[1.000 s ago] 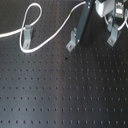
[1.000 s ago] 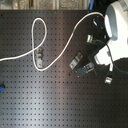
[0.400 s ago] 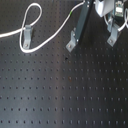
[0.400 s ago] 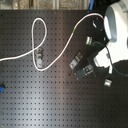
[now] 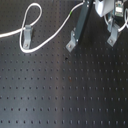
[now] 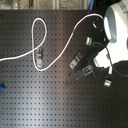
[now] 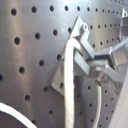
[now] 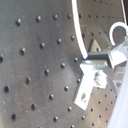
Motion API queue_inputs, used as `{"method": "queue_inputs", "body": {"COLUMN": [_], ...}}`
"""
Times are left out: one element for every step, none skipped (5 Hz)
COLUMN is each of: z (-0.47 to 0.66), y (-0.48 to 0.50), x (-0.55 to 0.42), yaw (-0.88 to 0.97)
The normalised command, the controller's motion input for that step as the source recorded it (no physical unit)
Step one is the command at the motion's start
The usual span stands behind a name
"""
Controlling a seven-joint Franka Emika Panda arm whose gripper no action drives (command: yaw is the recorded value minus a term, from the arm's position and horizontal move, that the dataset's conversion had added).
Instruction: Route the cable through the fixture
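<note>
The white cable (image 6: 55,52) comes in from the second exterior view's left, loops around a small metal clip (image 6: 39,56) and rises to the gripper (image 6: 103,22) under the white robot hand. The same loop (image 5: 31,15) and clip (image 5: 27,35) appear in the first exterior view. In the first wrist view the cable (image 7: 69,85) runs down across a metal fixture clip (image 7: 75,55), and the gripper (image 7: 98,68) is shut on the cable right beside it. The second wrist view shows the cable (image 8: 76,20) curving past another clip (image 8: 89,86).
The black perforated board (image 5: 60,95) fills the scene. More metal clips stand near the arm (image 6: 75,63) (image 6: 85,72),, (image 6: 107,83). Two tall clips (image 5: 72,42), (image 5: 112,37) stand below the hand. A blue object (image 6: 2,90) lies at the second exterior view's left edge.
</note>
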Motion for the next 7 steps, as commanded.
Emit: {"method": "queue_inputs", "body": {"z": [0.53,0.07,0.0,0.25,0.0,-0.08,-0.12], "y": [-0.056,0.126,0.083,0.291,0.175,0.137,0.123], "x": [-0.122,-0.067,0.025,0.222,0.224,0.21,0.186], "yaw": [-0.02,0.0,0.0,-0.09,-0.1,-0.01,0.0]}}
